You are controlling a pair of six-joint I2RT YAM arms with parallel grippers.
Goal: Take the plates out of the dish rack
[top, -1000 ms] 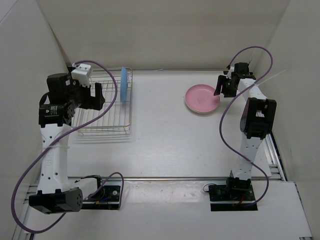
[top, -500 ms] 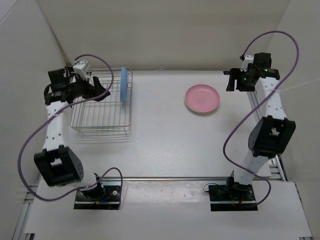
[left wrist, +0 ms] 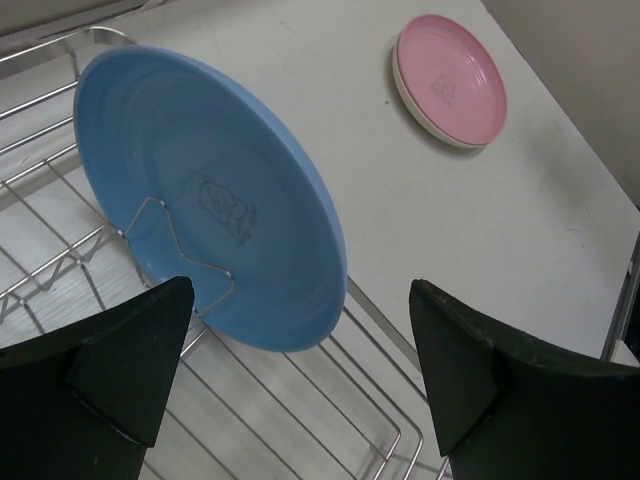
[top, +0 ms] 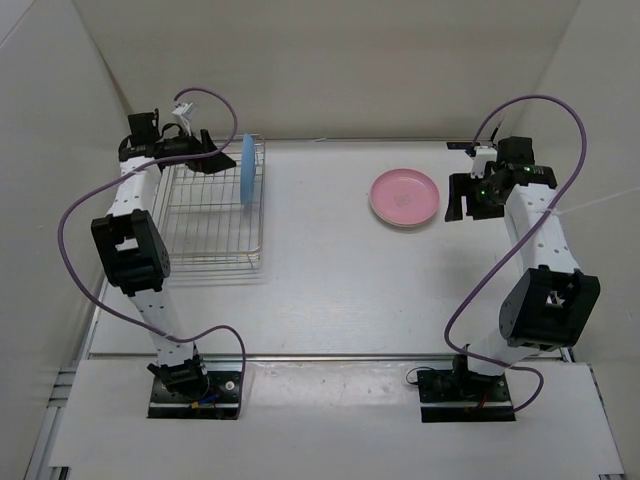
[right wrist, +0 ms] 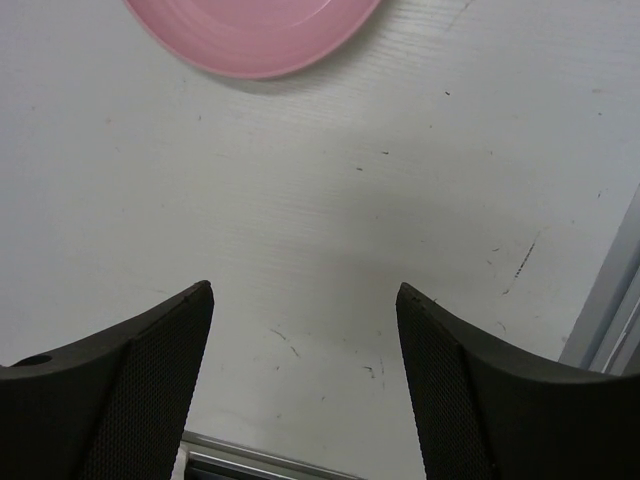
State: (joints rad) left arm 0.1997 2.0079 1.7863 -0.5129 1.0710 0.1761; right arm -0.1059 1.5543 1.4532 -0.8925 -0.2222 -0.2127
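Observation:
A light blue plate (top: pixel 246 170) (left wrist: pixel 210 200) stands on edge at the right end of the silver wire dish rack (top: pixel 205 225) (left wrist: pixel 300 400). My left gripper (top: pixel 208 157) (left wrist: pixel 300 288) hovers over the rack's back left, facing the plate's inner side. It is open wide and holds nothing. A pink plate (top: pixel 404 196) (left wrist: pixel 450 75) (right wrist: pixel 250 30) lies flat on the table, stacked on a cream plate whose rim (left wrist: pixel 422 122) shows beneath it. My right gripper (top: pixel 462 198) (right wrist: pixel 302 287) hangs open and empty just right of the pink plate, over bare table.
White walls close in the table at the back and both sides. A metal rail (right wrist: pixel 610 300) runs along the table's right edge, close to the right gripper. Purple cables (top: pixel 70 215) loop from both arms.
The left arm has swung down to the rack's back corner, toward the blue plate. The right gripper has pulled away from the pink plate's rim to its right, and its jaws have widened.

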